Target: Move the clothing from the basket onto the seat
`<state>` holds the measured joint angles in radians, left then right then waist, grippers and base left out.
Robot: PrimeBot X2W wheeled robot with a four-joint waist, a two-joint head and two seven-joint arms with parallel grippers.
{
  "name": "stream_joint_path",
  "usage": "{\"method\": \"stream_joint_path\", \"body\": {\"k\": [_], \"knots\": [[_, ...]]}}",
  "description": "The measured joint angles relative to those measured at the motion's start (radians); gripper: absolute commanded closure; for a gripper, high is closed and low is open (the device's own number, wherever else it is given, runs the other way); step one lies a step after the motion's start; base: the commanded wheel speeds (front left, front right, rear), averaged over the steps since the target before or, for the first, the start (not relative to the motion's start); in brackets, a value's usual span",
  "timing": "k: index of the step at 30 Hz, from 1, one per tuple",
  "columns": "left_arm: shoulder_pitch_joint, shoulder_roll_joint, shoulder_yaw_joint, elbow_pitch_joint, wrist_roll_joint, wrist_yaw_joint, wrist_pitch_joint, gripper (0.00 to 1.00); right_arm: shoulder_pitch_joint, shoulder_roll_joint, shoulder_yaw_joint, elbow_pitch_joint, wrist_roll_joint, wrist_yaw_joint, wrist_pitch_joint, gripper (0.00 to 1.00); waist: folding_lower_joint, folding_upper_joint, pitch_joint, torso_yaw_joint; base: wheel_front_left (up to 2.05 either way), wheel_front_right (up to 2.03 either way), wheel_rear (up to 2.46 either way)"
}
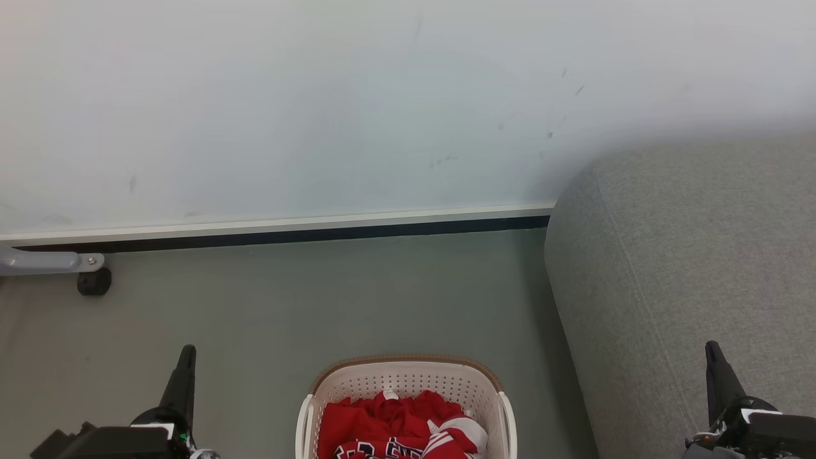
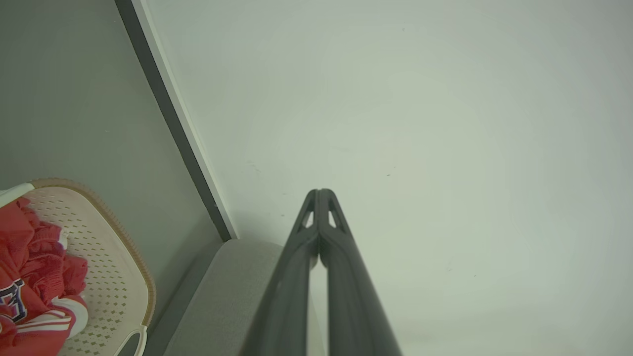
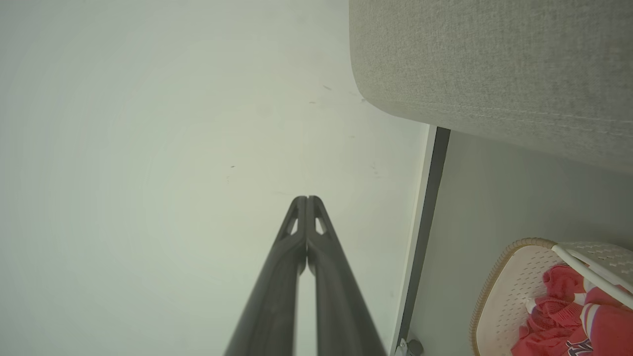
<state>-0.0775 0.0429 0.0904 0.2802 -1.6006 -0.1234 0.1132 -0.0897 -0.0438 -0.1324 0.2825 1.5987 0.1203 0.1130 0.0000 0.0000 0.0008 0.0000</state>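
Observation:
The cream basket (image 1: pixel 408 377) with a brown rim stands on the floor at the bottom centre of the head view. Red clothing (image 1: pixel 389 424) with white stripes and dark lettering fills it. The grey seat (image 1: pixel 688 274) rises to its right. My left gripper (image 1: pixel 187 350) is at the lower left, shut and holding nothing, well left of the basket. My right gripper (image 1: pixel 712 347) is at the lower right in front of the seat, also shut and holding nothing. In the left wrist view the left gripper (image 2: pixel 320 192) points at the wall, with the basket (image 2: pixel 113 267) and clothing (image 2: pixel 34 291) at its left. In the right wrist view the right gripper (image 3: pixel 306 199) shows with the seat (image 3: pixel 494 64), basket (image 3: pixel 509 287) and clothing (image 3: pixel 568 316).
A pale wall (image 1: pixel 319 95) with a white and dark baseboard (image 1: pixel 287 233) runs behind. A grey metal leg with a black caster (image 1: pixel 94 280) stands at the far left by the wall. Grey floor (image 1: pixel 319 299) lies between the wall and the basket.

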Motion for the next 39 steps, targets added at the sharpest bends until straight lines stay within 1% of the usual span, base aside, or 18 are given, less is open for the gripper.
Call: {"method": "stream_joint_path", "body": {"k": [11,12,13,14,15,26,31,33,39], "knots": [[0.0,0.0,0.0,0.0,0.0,0.0,0.0,1.0,0.0,0.0,0.0,0.0,0.0,0.0,0.0,1.0,0.0,0.0,0.0,0.0,0.0,0.0,0.0],[0.002,0.0,-0.001,0.004,0.0,0.0,0.0,0.0,0.001,0.001,0.001,0.005,0.0,0.0,0.0,0.0,0.0,0.0,0.0,0.0,0.0,0.0,0.0],[0.007,-0.002,-0.002,0.013,0.0,0.0,0.0,0.0,0.005,0.003,0.002,0.015,0.0,-0.002,0.0,0.0,0.0,0.0,0.0,0.0,0.0,0.0,0.0],[0.016,-0.004,-0.002,0.024,0.0,0.001,0.0,1.0,0.014,0.005,0.003,0.025,0.0,-0.002,0.0,1.0,0.0,0.0,0.0,0.0,0.0,0.0,0.0],[0.027,-0.007,-0.003,0.035,0.0,0.001,0.0,0.0,0.024,0.009,0.004,0.036,0.0,-0.002,0.0,0.0,0.0,0.0,0.0,0.0,0.0,0.0,0.0],[0.047,-0.011,-0.032,0.035,0.015,0.002,-0.03,0.0,0.043,0.016,0.041,0.048,-0.007,-0.006,-0.029,0.0,0.0,0.0,0.0,0.0,0.0,0.0,0.0],[0.047,-0.011,-0.038,0.019,0.062,0.009,-0.049,0.0,0.042,0.016,0.045,0.045,-0.027,-0.009,-0.048,0.0,0.0,0.0,0.0,0.0,0.0,0.0,0.0],[0.046,-0.011,-0.039,0.009,0.077,0.012,-0.055,0.0,0.041,0.016,0.049,0.043,-0.044,-0.016,-0.054,0.0,0.0,0.0,0.0,0.0,0.0,0.0,0.0],[0.044,-0.01,-0.048,-0.022,0.175,0.033,-0.075,0.0,0.035,0.016,0.073,0.025,-0.13,-0.034,-0.074,0.0,0.0,0.0,-0.001,0.0,0.0,0.0,0.0]]}}
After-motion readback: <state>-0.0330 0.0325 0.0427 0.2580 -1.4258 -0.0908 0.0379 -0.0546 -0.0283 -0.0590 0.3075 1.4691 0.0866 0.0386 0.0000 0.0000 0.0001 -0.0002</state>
